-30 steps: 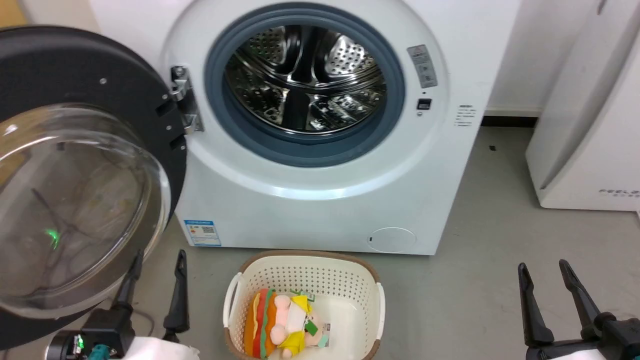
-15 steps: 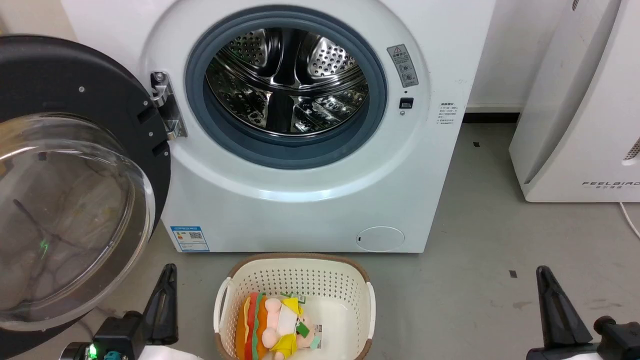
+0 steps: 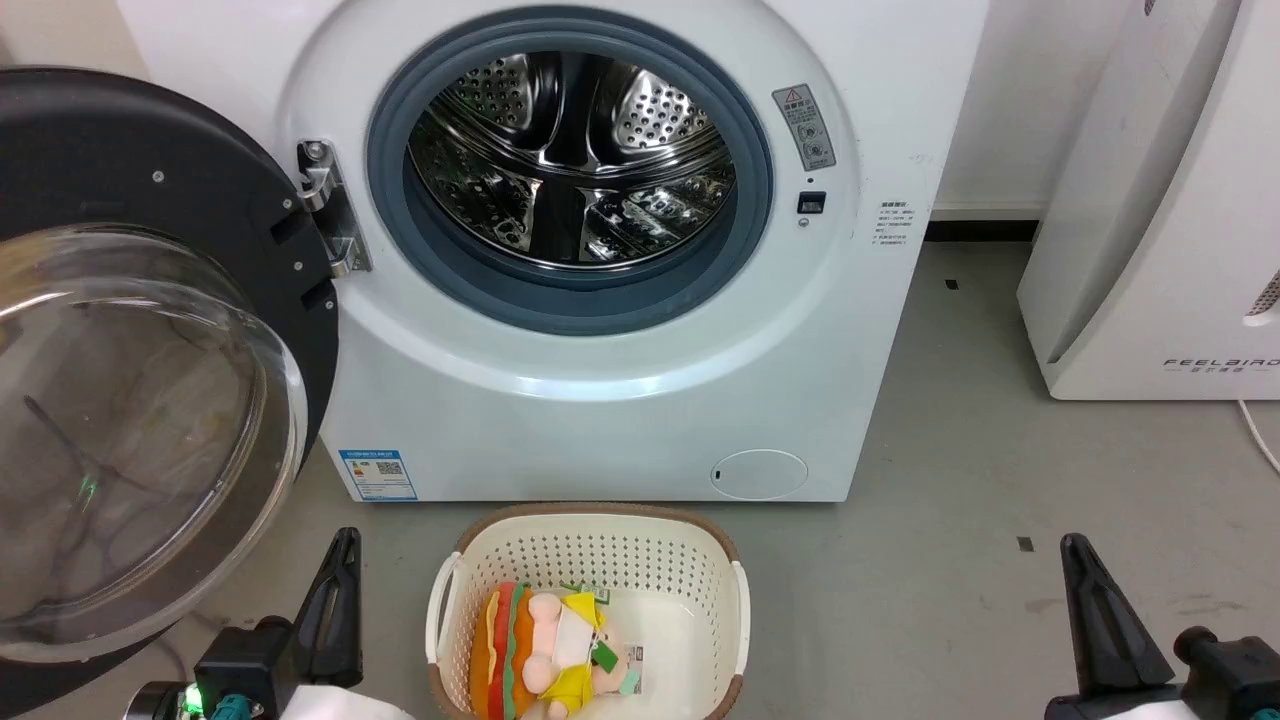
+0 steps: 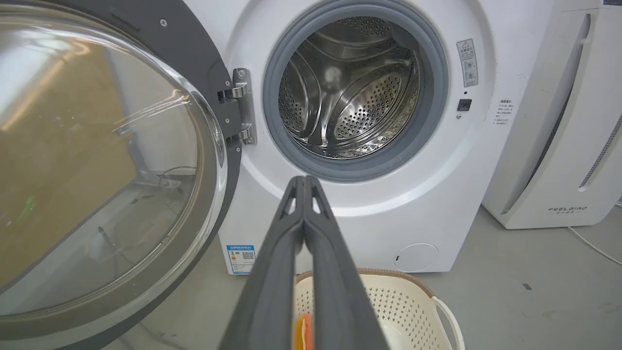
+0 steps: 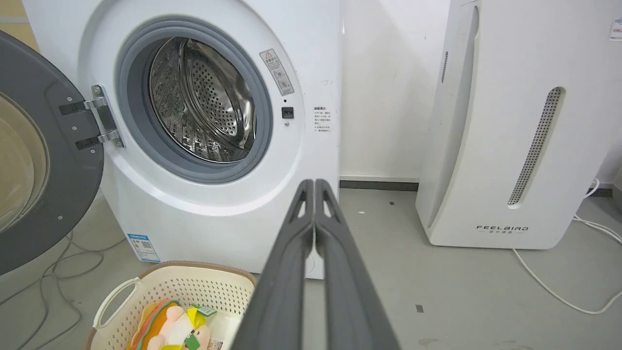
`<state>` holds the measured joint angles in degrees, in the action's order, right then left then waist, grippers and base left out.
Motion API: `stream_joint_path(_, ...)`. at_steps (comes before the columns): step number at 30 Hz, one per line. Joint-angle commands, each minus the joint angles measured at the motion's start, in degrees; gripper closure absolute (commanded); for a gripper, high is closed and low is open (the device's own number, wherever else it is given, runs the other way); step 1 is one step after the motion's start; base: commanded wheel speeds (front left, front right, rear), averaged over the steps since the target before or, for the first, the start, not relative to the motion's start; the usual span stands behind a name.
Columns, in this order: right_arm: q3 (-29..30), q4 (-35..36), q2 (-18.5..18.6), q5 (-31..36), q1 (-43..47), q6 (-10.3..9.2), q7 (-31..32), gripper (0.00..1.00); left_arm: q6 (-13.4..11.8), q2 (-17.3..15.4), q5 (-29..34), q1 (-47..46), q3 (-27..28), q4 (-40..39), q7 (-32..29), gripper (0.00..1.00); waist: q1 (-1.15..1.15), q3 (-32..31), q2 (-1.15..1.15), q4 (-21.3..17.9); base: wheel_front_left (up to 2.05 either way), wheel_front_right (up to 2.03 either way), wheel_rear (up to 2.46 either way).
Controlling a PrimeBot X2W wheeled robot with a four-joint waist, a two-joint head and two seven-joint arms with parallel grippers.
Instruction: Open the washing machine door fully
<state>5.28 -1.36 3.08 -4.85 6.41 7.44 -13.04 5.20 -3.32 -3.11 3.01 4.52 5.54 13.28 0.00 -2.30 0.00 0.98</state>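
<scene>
The washing machine door [image 3: 120, 130] stands wide open at the left; left tool [image 3: 342, 565] and right tool [image 3: 1080, 570] are pressed together, empty.

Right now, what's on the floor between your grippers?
In the head view, a cream laundry basket holding a plush toy, nearer the left gripper; then bare floor up to the right gripper.

The washing machine door [image 3: 150, 130] runs off the head view's left edge; print on the warning sticker [image 3: 803, 127] is too small to read.
</scene>
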Motion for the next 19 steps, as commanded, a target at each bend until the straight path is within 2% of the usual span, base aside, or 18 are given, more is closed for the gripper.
stream_joint_path(1,-0.2,0.2,0.0,0.5,-0.8,0.01,0.4,1.00,-0.3,0.0,0.4,-0.4,-0.1,-0.4,-0.3,1.00,0.00,0.0,0.00,0.0,0.00,0.00,0.00)
stream_joint_path(19,-1.0,0.4,-0.1,1.2,-1.7,0.01,2.5,1.00,-1.1,0.1,0.9,-0.8,-0.8,-1.2,-2.5,1.00,0.00,0.4,0.00,-0.2,0.00,0.00,0.00)
